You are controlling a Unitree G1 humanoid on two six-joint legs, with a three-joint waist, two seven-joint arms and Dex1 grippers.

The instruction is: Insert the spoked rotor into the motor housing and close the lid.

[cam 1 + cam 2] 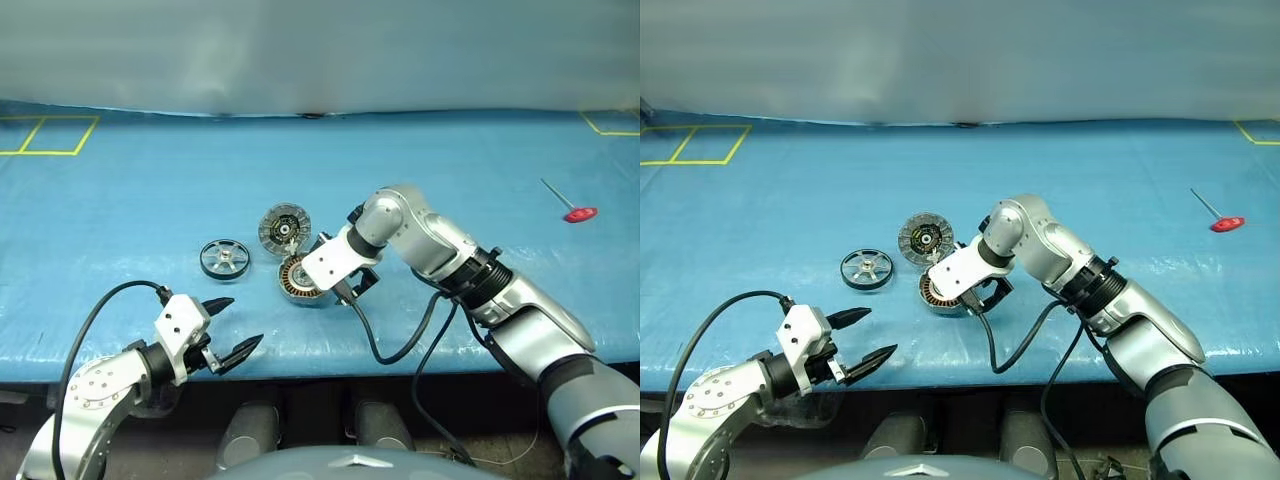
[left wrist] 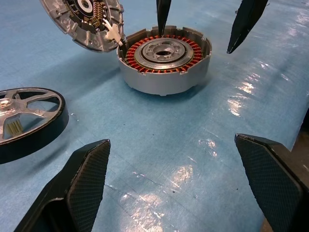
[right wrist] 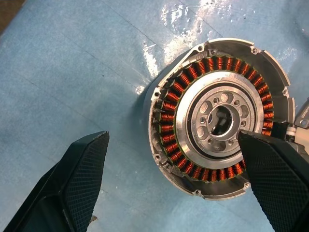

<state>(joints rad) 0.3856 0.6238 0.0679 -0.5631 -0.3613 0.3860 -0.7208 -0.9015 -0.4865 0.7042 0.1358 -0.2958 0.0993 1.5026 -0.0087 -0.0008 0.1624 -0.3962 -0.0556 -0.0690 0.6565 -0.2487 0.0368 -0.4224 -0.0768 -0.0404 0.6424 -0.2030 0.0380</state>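
A blue table holds three round parts near its front edge. The motor housing sits coils-up under the right end effector, fingers spread, empty. The lid leans against it. The spoked rotor lies beside. The left end effector hovers released, just inside the front edge.

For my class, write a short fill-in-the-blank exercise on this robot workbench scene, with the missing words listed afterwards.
1. The motor housing holds a ring of ____-coloured coils around its silver hub.
2. The spoked rotor lies flat on the ____ table cover, apart from the housing.
3. The lid stands tilted, leaning against the ____.
4. The right gripper hangs above the housing with its fingers ____, as the left gripper has too.

Missing words: copper; blue; motor housing; open
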